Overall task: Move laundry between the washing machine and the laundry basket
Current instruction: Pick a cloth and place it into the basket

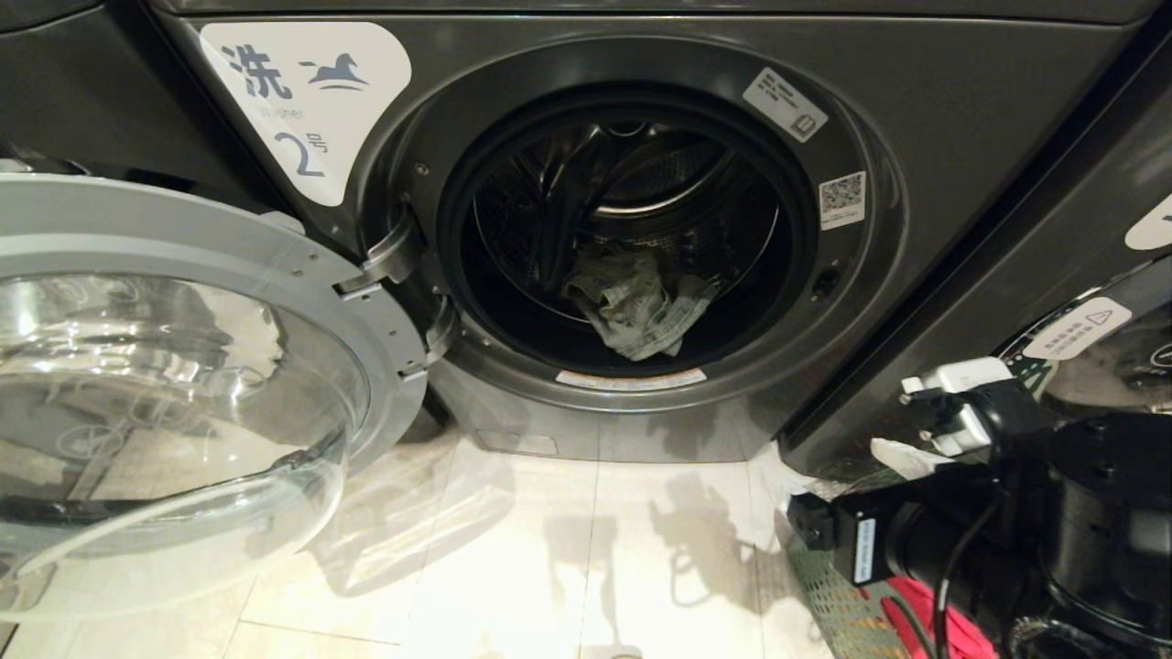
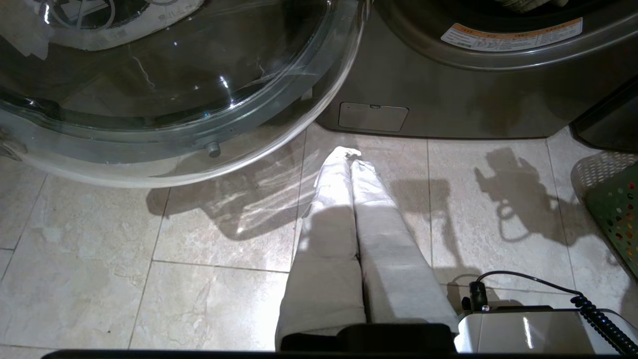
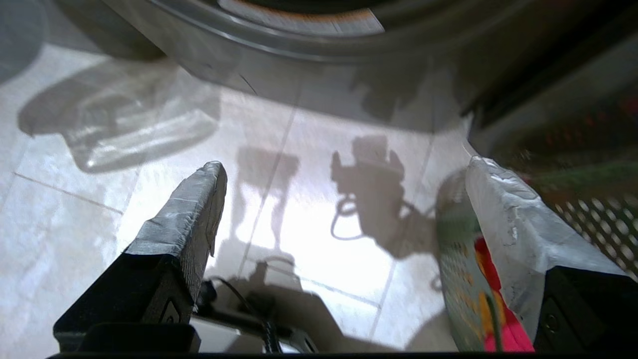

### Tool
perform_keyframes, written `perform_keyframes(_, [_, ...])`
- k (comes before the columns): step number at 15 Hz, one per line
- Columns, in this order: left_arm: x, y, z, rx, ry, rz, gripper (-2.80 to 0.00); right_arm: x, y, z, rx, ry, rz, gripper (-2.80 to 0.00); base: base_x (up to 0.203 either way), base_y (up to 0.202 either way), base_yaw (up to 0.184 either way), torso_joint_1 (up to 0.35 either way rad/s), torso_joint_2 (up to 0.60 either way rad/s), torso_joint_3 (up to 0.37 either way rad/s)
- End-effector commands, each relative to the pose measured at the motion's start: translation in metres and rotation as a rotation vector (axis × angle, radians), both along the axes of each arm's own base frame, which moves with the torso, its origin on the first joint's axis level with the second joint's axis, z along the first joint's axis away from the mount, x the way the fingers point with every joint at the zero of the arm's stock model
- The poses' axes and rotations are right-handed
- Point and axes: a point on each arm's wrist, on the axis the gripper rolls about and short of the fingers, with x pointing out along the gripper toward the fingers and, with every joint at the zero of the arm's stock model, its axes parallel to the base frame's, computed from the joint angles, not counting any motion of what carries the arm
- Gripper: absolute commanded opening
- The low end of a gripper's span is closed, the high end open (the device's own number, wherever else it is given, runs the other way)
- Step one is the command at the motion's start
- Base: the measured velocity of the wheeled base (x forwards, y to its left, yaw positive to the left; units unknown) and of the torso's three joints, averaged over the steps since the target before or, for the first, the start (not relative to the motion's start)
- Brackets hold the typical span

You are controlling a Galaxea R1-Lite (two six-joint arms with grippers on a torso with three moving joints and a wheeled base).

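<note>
The washing machine (image 1: 916, 110), dark grey and labelled 2, has its round door (image 1: 366, 302) swung wide open to the left. A crumpled grey patterned cloth (image 1: 636, 307) lies in the drum near the opening. At the lower right the green perforated laundry basket (image 1: 838, 604) holds a red garment (image 1: 957, 631). My right gripper (image 1: 925, 430) hovers over the basket's near rim, open, with nothing between its taped fingers (image 3: 199, 199). The basket wall (image 3: 458, 269) and red garment (image 3: 503, 319) lie beside its other finger. My left gripper (image 2: 349, 154) hangs parked and shut above the floor tiles.
The open glass door (image 2: 174, 99) juts out over the floor on the left. A neighbouring machine's front (image 1: 1053, 229) stands close on the right, just behind the basket (image 2: 615, 219). Pale floor tiles (image 1: 595, 549) stretch between the door and the basket.
</note>
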Motion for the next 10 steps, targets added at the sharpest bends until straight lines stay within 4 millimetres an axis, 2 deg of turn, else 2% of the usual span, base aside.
perform_keyframes(1, [0.000,0.000,0.000,0.000,0.000,0.000,-2.80,-0.021,-0.035,0.002,-0.066,0.118,-0.061,0.00,0.000,0.000,0.000,0.000,0.00,0.000])
perform_keyframes(3, [0.000,0.000,0.000,0.000,0.000,0.000,-2.80,-0.042,-0.065,-0.005,-0.120,0.288,-0.159,0.00,0.000,0.000,0.000,0.000,0.00,0.000])
perform_keyframes(5, [0.000,0.000,0.000,0.000,0.001,0.000,-2.80,-0.055,-0.091,-0.012,-0.095,0.366,-0.285,0.00,0.000,0.000,0.000,0.000,0.00,0.000])
perform_keyframes(7, [0.000,0.000,0.000,0.000,0.001,0.000,-2.80,-0.051,-0.110,-0.018,-0.082,0.422,-0.445,0.00,0.000,0.000,0.000,0.000,0.00,0.000])
perform_keyframes(10, [0.000,0.000,0.000,0.000,0.000,0.000,-2.80,-0.035,-0.149,-0.023,-0.020,0.561,-0.741,0.00,0.000,0.000,0.000,0.000,0.00,0.000])
